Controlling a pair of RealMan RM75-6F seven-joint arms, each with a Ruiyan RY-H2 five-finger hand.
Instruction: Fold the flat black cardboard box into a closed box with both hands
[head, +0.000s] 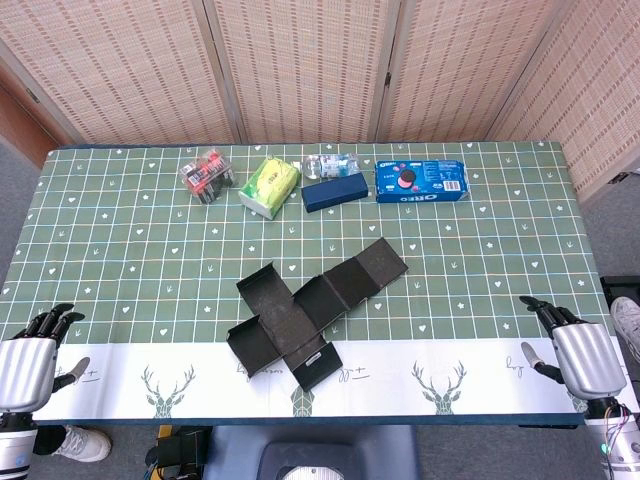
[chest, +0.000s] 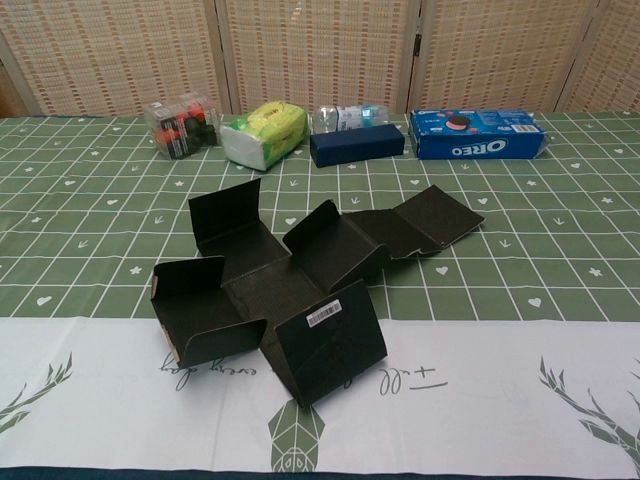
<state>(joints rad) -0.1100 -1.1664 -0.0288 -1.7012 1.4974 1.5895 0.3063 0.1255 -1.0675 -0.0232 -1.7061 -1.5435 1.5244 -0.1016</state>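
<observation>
One black cardboard box (head: 318, 298), unfolded into a cross shape with several flaps partly standing, lies near the middle of the green checked table (head: 120, 250), its front flap over the white deer-print strip (head: 450, 375) at the near edge. Behind it sits one row of five items: a clear pack of batteries (head: 207, 177), a green tissue pack (head: 270, 186), a clear plastic bottle (head: 333, 164) lying down, a dark blue box (head: 334, 191) just in front of the bottle, and a blue Oreo pack (head: 421, 181).

Two hands are in view, one each side. The left hand (head: 30, 362) sits at the near left corner of the table, the right hand (head: 578, 352) at the near right corner. Both hold nothing, with fingers apart and pointing forward. The box lies between them, well apart from each, and neither touches it.

Only the head view shows the hands (chest view frames them out). The chest view shows how far the flaps lift off the table, plus a white barcode label (chest: 323, 313) on the nearest flap, clearer than from above.
</observation>
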